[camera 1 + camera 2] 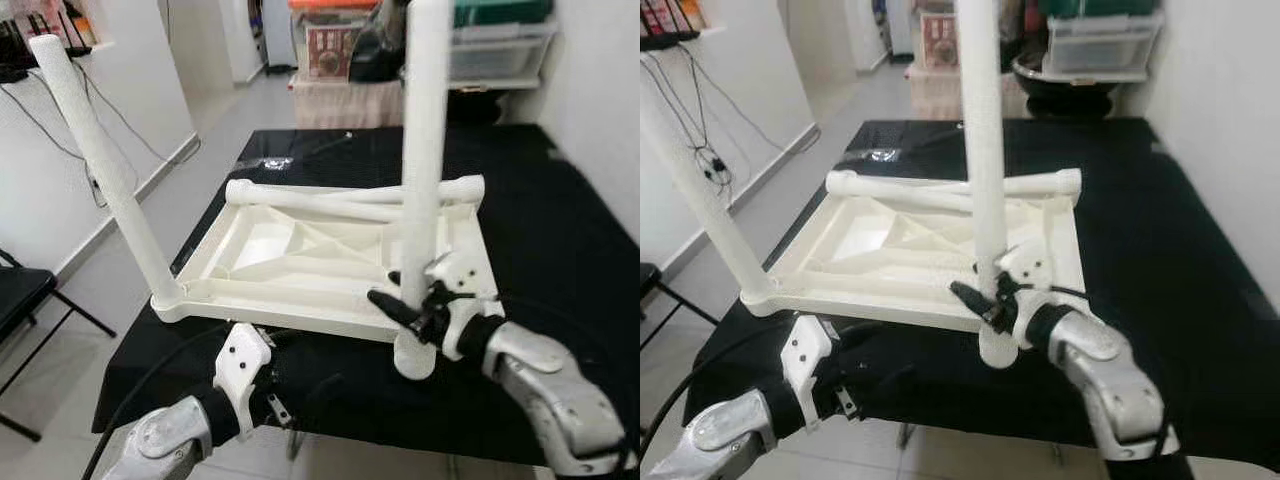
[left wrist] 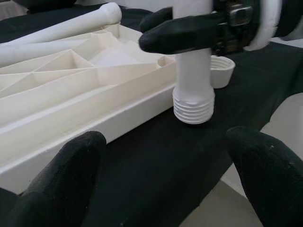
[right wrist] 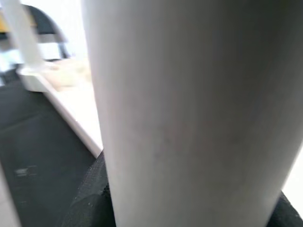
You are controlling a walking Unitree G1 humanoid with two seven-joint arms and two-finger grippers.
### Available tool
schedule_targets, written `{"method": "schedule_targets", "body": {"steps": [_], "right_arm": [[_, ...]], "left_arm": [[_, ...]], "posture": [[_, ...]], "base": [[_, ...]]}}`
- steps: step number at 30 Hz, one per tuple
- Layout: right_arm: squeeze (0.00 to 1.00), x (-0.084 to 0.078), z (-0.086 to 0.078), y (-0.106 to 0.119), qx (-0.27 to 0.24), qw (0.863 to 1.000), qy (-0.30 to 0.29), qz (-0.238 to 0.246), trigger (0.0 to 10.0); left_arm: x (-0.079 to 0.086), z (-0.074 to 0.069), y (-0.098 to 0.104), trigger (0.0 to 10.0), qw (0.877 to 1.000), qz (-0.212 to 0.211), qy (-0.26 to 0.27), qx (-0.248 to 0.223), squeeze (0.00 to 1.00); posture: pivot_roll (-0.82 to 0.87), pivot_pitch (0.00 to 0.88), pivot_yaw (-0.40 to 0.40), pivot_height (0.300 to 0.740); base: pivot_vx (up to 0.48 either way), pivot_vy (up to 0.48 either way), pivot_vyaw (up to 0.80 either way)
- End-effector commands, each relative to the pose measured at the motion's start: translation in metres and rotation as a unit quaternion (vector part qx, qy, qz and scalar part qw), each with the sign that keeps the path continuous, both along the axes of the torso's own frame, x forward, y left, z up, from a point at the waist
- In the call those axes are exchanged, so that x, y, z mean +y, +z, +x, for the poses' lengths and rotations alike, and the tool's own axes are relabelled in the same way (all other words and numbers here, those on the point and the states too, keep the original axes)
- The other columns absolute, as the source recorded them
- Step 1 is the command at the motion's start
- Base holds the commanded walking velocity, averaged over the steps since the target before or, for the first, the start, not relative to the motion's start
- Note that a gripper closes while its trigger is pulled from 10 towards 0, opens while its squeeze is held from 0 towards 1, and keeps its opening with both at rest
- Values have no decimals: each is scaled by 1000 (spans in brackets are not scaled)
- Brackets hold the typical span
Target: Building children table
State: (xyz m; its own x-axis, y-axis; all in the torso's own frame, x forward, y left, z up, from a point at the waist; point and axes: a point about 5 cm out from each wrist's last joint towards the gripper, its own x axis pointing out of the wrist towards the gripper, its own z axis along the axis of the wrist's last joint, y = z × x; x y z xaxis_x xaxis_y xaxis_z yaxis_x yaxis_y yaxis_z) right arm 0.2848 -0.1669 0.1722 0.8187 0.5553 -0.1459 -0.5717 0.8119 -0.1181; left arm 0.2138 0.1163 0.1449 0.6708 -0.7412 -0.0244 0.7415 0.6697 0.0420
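Gripping: I have the right gripper (image 1: 405, 305) clenched on a white table leg (image 1: 424, 150), jaws clamped around its lower shaft.
Leg axis: long axis near vertical, rounded top pointing up, threaded end (image 2: 193, 105) pointing down just above the black desk (image 1: 560, 240).
Leg position: at the near right corner of the upturned tabletop (image 1: 300, 260), just outside its rim; a round socket (image 2: 220, 71) sits just beyond it in the left wrist view. Whether the thread touches the cloth I cannot tell.
Tabletop: white, lying underside up on the desk, ribs showing, long sides running across my view.
Fitted leg (image 1: 105, 165): standing in the near left corner, tilted, top leaning away to the left.
Loose legs (image 1: 350, 195): two lying flat along the far edge of the tabletop, axes roughly left to right.
Left gripper (image 2: 170, 179): jaws released, spread wide, low at the near desk edge, facing the threaded end, touching nothing.
Right wrist view: leg shaft very close and blurred, tabletop rim behind it.
Surroundings: black chair (image 1: 20, 300) at left on the pale floor; storage bins (image 1: 495, 45) past the far end of the desk.
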Motion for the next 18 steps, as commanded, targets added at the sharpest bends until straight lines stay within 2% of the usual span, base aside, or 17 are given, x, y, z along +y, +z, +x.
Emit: {"method": "schedule_targets", "body": {"steps": [1,3,4,5,7,10,11,12,13,14,18], "right_arm": [[0,-1,2,8,-13,1000,-1,18,10000],[0,-1,0,28,-40,996,29,69,10000],[0,-1,0,28,-40,996,29,69,10000],[0,0,-2,42,-59,992,51,101,10000],[0,0,-2,68,-93,983,75,142,10000],[0,2,5,82,-110,980,67,152,10000],[0,5,10,84,-116,983,56,130,10000],[0,5,10,84,-116,983,56,130,10000],[0,9,15,84,-121,986,44,108,10000],[0,19,22,82,-135,989,32,54,10000],[0,31,23,80,-152,988,38,9,10000]], "left_arm": [[3,0,2,10000,1000,2,3,3,0],[3,6,14,10000,1000,-14,10,-11,0],[3,6,14,10000,1000,-14,10,-11,0],[3,12,27,10000,999,-36,15,-24,0],[1,27,66,10000,993,-92,13,-70,0],[0,38,101,10000,985,-134,2,-113,0],[-2,43,119,10000,979,-148,-11,-138,0],[-2,43,119,10000,979,-148,-11,-138,0],[-4,46,136,10000,973,-162,-26,-159,0],[-10,51,162,10000,962,-189,-63,-185,0],[-17,57,178,10000,955,-205,-95,-193,0]], "posture": [[-41,78,22,740],[-43,78,22,740],[-43,78,22,740],[-45,74,20,740],[-46,72,18,740],[-49,64,15,740],[-50,62,16,740],[-50,62,16,740],[-46,53,14,740],[-45,46,15,740],[-48,35,18,740]], "base": [[0,0,0],[0,0,0],[0,0,0],[0,0,0],[0,0,0],[0,0,0],[0,0,0],[0,0,0],[0,0,0],[0,0,0],[0,0,0]]}}
